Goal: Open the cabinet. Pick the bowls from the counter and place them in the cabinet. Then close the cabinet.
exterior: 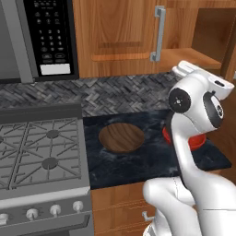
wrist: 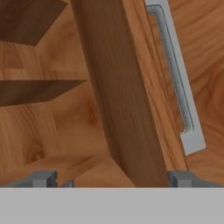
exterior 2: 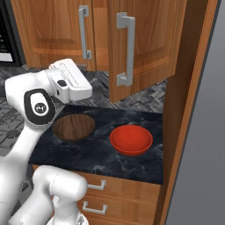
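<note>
The cabinet (exterior: pixel 120 32) has its left door shut and its right door (exterior 2: pixel 145 44) swung partly open, grey bar handle (exterior 2: pixel 125 48) facing out. In the hand view my gripper (wrist: pixel 113 179) is open and looks up at that door's edge (wrist: pixel 122 96), with the handle (wrist: pixel 177 83) to the right and the wooden shelf (wrist: pixel 39 87) inside on the left. Nothing is held. On the dark counter (exterior 2: pixel 96 151) sit the wood-grain bowl (exterior 2: pixel 73 127) and, to its right, the red bowl (exterior 2: pixel 131 139). My arm partly hides the red bowl (exterior: pixel 198 142) in the left base view.
A grey gas stove (exterior: pixel 39 152) adjoins the counter on the left, with a black microwave (exterior: pixel 48 37) above it. Wooden drawers (exterior 2: pixel 118 195) sit under the counter. A tall wooden panel (exterior 2: pixel 184 110) bounds the counter on the right.
</note>
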Controlling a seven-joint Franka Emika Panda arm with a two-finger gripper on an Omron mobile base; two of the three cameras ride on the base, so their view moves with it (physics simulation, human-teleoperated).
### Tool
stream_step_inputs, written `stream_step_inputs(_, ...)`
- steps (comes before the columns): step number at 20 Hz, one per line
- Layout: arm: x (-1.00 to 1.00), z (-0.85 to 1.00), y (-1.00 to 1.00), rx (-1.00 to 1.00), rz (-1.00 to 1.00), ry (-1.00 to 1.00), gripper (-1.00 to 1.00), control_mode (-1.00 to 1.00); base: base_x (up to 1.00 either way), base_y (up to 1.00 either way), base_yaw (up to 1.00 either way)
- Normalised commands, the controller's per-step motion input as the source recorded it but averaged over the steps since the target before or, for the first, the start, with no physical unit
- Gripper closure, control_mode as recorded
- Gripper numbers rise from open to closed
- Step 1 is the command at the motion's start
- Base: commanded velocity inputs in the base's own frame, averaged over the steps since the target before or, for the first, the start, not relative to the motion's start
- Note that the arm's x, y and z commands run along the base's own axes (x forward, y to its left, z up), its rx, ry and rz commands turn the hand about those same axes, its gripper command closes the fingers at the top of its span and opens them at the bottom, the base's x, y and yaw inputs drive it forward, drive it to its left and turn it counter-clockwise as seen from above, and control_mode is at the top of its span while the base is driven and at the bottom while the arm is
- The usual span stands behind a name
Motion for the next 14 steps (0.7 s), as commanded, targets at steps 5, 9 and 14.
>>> stream_step_inputs(5, 0.42, -0.07, -0.21, 0.00, -0.05, 0.03, -1.00, -1.00, 0.00, 0.00, 0.00)
stream_step_inputs(9, 0.25, -0.01, -0.29, 0.00, -0.05, 0.00, -1.00, -1.00, 0.00, 0.00, 0.00)
stream_step_inputs(14, 0.10, -0.02, -0.47, 0.00, -0.06, 0.00, -1.00, -1.00, 0.00, 0.00, 0.00)
